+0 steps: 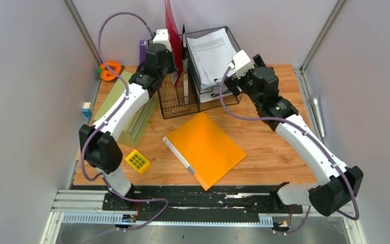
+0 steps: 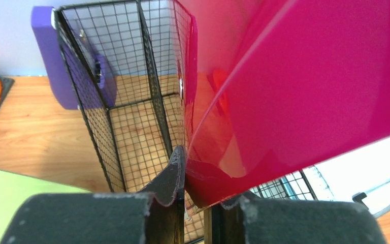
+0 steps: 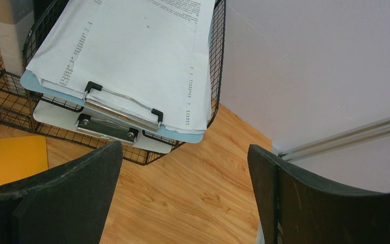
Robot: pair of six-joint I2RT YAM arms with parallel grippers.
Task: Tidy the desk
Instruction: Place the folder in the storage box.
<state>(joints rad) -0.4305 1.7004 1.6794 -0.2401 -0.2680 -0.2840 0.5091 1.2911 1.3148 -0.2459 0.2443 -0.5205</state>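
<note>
Over the wire rack (image 2: 132, 127) at the back of the worktop (image 1: 264, 132), the left fingers (image 2: 168, 188) pinch the red folder (image 2: 294, 91) by its lower edge. So thin a hold could let it pivot or snag on a divider. The right fingers (image 3: 81, 178) stand wide and empty by the paper tray (image 3: 217, 61). Only the overhead view shows the yellow box (image 1: 137, 161); only the left wrist view shows the pinch.
</note>
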